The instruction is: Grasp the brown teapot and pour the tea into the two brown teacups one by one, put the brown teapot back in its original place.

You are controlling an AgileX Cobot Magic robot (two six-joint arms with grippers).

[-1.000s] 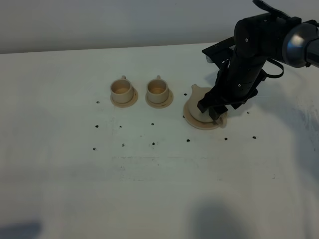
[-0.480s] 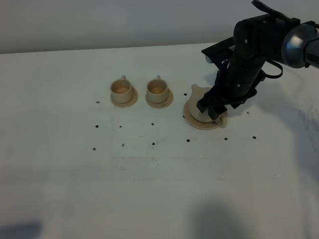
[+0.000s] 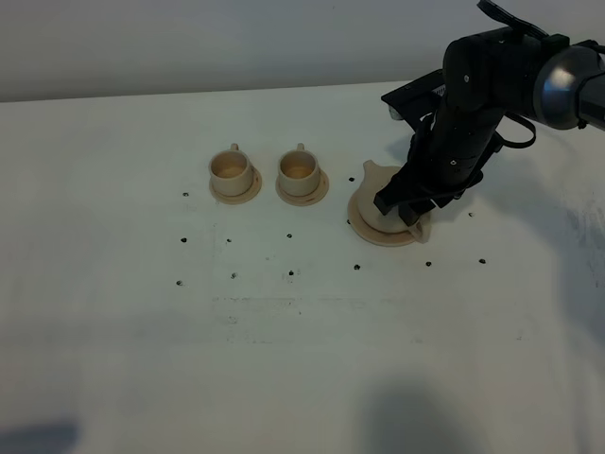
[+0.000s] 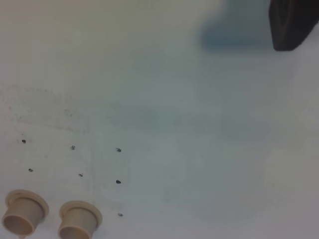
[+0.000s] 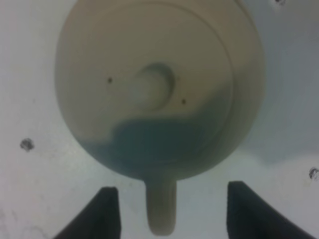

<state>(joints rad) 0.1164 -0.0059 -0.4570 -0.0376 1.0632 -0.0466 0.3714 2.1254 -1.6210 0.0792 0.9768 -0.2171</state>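
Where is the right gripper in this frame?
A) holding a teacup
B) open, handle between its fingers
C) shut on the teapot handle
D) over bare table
B: in the right wrist view the handle of the teapot lies between the fingers of the right gripper, with a gap on each side.

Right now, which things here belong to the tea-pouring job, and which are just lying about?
Job: brown teapot, wide saucer, teacup nearer the teapot, farther teacup, right gripper.
Lying about: small black marks on the table.
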